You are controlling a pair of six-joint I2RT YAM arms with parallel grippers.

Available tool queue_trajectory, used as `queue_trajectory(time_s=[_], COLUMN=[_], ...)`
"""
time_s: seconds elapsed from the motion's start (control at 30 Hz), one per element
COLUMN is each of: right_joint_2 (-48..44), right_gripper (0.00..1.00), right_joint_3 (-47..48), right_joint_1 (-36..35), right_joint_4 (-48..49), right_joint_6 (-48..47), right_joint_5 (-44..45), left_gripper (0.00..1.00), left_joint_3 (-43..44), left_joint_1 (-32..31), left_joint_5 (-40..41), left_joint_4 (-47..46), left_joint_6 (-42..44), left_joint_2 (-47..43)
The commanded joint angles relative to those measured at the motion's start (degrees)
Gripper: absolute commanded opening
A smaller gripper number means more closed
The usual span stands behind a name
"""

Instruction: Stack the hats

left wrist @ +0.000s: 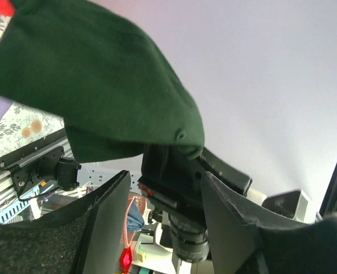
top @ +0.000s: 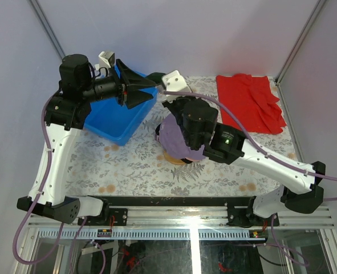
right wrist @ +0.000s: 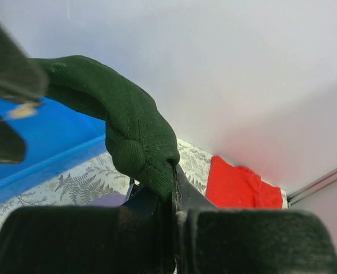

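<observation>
Right claw (right wrist: 175,214) is pinched tight on the dark green hat (right wrist: 128,131), dangling over the bench's far edge; left claw (left wrist: 165,182) gapes empty beside it (handoff, I'd guess). Next: swing it over the lavender hat (top: 169,140) mid-bench, lower squarely

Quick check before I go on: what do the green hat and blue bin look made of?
The green hat looks like soft, matte knitted or woven cloth: visible weave, limp folds. The blue bin is probably smooth plastic: straight rigid rim, even colour.
</observation>
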State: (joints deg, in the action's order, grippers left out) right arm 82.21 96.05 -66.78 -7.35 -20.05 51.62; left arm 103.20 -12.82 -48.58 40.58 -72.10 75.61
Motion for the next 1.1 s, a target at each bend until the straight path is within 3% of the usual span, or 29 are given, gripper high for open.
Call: queue_trajectory(time_s=[0.0,0.27,0.67,0.73,0.8,0.87,0.9,1.0,1.07], right_joint_2=[1.1,0.0,0.7,1.3,1.8,1.9,1.8,0.6,-1.9], right_gripper=[0.00,0.00,0.00,0.00,0.00,0.00,0.03,0.37,0.53], right_joint_3=[-1.1,-6.5,-9.1,-8.8,-8.4,-7.8,-7.2,-4.8,-4.0], right_joint_1=[-3.7,-7.3,-13.8,-14.4,-14.8,-14.8,-14.8,-14.8,-14.8], right_joint_4=[12.5,21.3,29.2,29.5,28.9,27.5,25.4,16.8,11.6], right_joint_6=[-10.4,-16.2,-26.8,-27.7,-27.3,-25.9,-24.6,-17.3,-9.9], right_joint_5=[5.0,7.1,7.1,7.4,7.5,8.0,8.2,8.1,7.7], left_gripper=[0.53,0.54,0.53,0.44,0.23,0.11,0.06,0.00,0.00], left_joint_3=[0.1,2.1,-4.9,-5.4,-5.7,-6.1,-6.3,-7.2,-8.2], left_joint_1=[-0.4,-0.4,-0.7,-0.9,-1.1,-1.1,-1.1,-0.9,-0.8], left_joint_5=[-1.2,-0.4,1.0,1.5,2.0,2.7,2.8,1.3,-1.0], left_joint_4=[-2.3,-2.4,-1.3,-1.2,-1.1,-1.7,-2.1,-6.5,-12.5], left_joint_6=[-1.4,-1.6,3.8,4.2,4.5,4.7,4.8,4.6,3.2], left_joint_2=[-0.6,0.4,0.0,0.0,0.0,0.0,0.0,0.9,1.8])
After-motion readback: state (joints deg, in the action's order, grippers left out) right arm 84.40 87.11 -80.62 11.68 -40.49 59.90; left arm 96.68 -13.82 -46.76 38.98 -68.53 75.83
